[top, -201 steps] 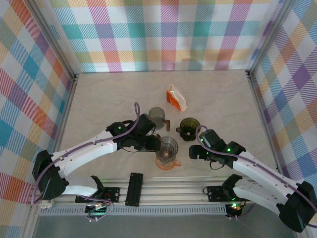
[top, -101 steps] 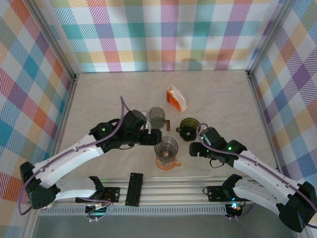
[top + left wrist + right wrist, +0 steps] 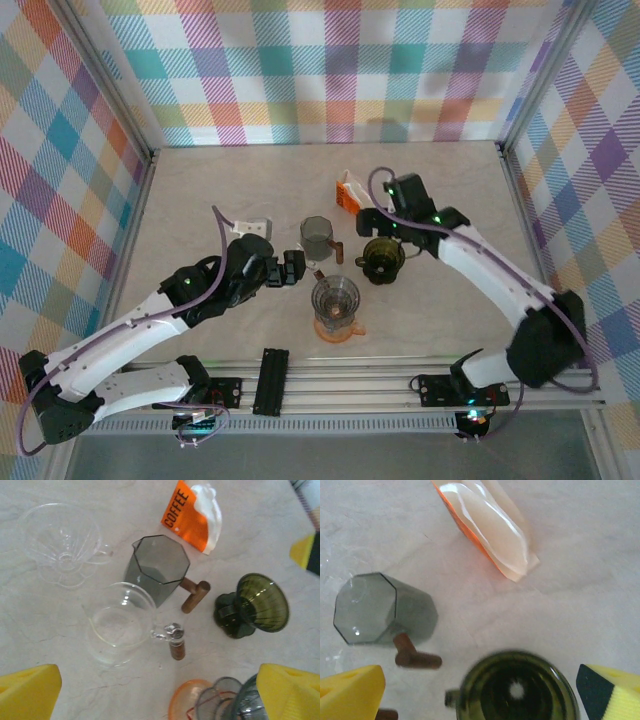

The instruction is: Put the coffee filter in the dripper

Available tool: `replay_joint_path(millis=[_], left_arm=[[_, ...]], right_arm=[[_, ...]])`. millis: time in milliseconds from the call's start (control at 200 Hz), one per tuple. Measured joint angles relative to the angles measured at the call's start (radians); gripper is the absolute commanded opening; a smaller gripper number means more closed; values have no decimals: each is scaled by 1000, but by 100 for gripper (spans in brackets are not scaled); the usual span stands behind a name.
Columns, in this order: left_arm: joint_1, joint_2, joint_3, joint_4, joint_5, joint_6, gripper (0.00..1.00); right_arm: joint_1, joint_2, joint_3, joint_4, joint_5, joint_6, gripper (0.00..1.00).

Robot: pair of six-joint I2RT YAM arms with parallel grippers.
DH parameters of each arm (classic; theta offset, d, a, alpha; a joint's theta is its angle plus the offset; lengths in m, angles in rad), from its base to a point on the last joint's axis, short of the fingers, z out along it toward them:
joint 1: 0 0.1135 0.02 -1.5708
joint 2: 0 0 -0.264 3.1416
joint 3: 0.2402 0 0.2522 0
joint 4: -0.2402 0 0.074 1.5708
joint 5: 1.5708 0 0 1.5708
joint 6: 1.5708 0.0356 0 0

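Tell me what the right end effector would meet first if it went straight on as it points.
The right end effector would most likely meet the dark green dripper, which sits between its open jaws in the wrist view. The orange filter packet lies off that line. Depth is unclear.
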Motion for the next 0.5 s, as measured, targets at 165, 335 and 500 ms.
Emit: replay_joint_path(millis=[165,335,500], left_arm=[[31,20,-10,8,12,19,100],[47,29,-45,26,55,34,100],[58,40,-48,32,84,44,100]], right_arm=[[-67,214,140,36,-83,-75,99],[-107,400,296,59,-135,-170,99],[-108,488,386,68,-184,-246,99]])
